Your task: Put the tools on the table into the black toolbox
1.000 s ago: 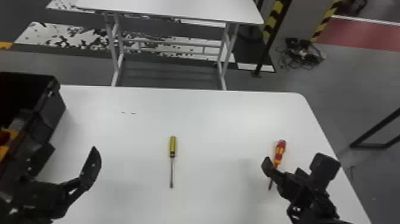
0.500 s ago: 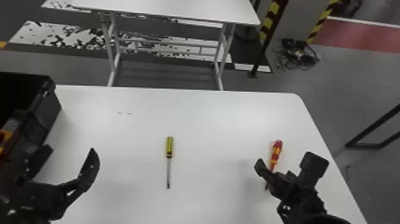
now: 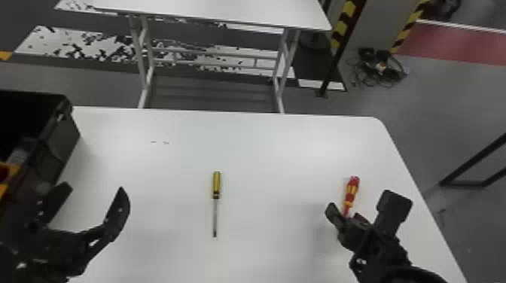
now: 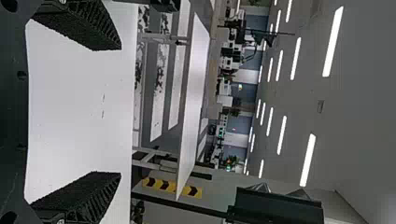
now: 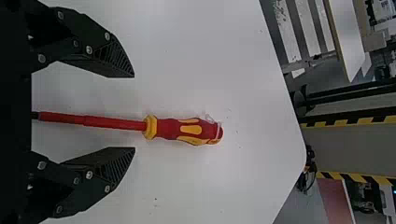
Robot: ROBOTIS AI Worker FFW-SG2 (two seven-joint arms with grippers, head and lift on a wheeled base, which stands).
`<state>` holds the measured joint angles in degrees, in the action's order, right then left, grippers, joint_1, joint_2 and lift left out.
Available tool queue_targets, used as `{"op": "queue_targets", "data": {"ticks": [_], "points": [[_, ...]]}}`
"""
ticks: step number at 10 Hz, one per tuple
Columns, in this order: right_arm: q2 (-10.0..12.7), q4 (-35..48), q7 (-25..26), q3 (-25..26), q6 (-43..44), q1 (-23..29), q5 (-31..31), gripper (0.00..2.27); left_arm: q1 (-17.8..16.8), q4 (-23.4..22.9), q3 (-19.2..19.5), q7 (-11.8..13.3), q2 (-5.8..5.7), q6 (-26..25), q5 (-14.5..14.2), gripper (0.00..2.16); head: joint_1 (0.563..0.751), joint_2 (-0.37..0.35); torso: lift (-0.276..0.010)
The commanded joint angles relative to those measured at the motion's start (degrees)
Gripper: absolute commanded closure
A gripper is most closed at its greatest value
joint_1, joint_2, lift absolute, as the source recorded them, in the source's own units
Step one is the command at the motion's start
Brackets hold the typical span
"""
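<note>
Two screwdrivers on one table, one toolbox, left end effector wide, right end effector half open

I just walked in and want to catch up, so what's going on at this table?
A robot appears to be putting tools away. Its right pincer is open over the shaft of a red-and-yellow screwdriver, one finger to each side, not gripping it. Its left pincer is open and empty near the black toolbox. A yellow-handled screwdriver lies on the white table between the two arms. Both screwdrivers are still to be boxed.
</note>
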<state>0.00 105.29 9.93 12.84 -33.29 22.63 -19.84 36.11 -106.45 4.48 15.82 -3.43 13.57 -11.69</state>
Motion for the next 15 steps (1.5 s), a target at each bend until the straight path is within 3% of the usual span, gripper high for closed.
{"op": "queue_targets", "data": {"ticks": [1,2,3,4,11,13,15], "points": [[0.1,0.0,0.1,0.0,-0.2,0.0,0.2,0.84,0.0,0.0,0.0,0.0,0.0,0.0,0.0,0.03,0.695,-0.153,-0.075],[0.1,-0.1,0.6,0.0,-0.2,-0.1,0.2,1.57,0.0,0.0,0.0,0.0,-0.09,-0.4,0.0,0.03,0.695,-0.153,-0.075],[0.1,0.0,1.4,0.3,-2.0,-0.3,0.4,2.12,-0.1,0.0,-0.1,0.0,0.0,-0.4,0.0,0.03,0.695,-0.156,-0.075],[0.1,0.1,1.4,0.8,-3.8,-0.4,0.4,2.25,-0.1,0.0,0.0,0.1,-0.09,-0.7,0.0,0.03,0.695,-0.16,-0.075],[0.1,5.3,-3.2,1.3,2.6,3.6,0.2,2.25,-0.2,-2.4,-0.2,0.4,0.0,-1.6,-0.2,0.03,0.695,-0.18,-0.075],[0.1,8.9,-6.6,-1.4,8.0,7.2,1.7,2.25,-0.1,-5.9,-0.4,2.5,0.17,-6.0,-1.3,0.03,0.695,-0.167,-0.075],[0.1,12.1,-10.3,-7.0,14.2,10.7,8.9,2.25,-1.4,-8.3,-1.8,5.6,0.35,-14.2,-2.6,0.05,0.695,-0.153,-0.075]]}}
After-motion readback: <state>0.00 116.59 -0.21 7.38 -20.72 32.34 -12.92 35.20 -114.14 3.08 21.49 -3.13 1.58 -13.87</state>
